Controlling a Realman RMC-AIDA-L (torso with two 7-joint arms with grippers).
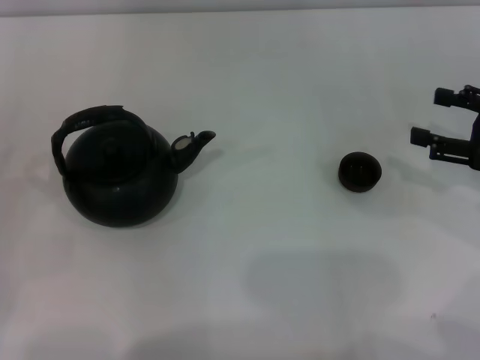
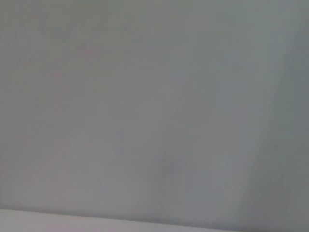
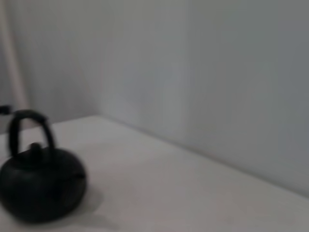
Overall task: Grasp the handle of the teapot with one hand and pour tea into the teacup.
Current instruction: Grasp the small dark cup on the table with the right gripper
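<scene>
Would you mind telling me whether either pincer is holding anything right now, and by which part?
Nothing is held. The right pincer is open beside the teacup; the teapot stands untouched, its handle free.

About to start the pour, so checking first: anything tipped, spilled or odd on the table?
Nothing stands out. The teapot sits upright, handle arched over it, spout toward the upright teacup. No spill shows. The right gripper is moving at the right edge.

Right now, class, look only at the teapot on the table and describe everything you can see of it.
The teapot is large, round, squat and black, with a dull, metal-like look. A thick arched handle spans over its domed lid. Its short curved spout points toward the small teacup, well apart from it. It stands upright on the white table, on the robot's left. Nothing grips or touches it; the right hand is far off.
</scene>
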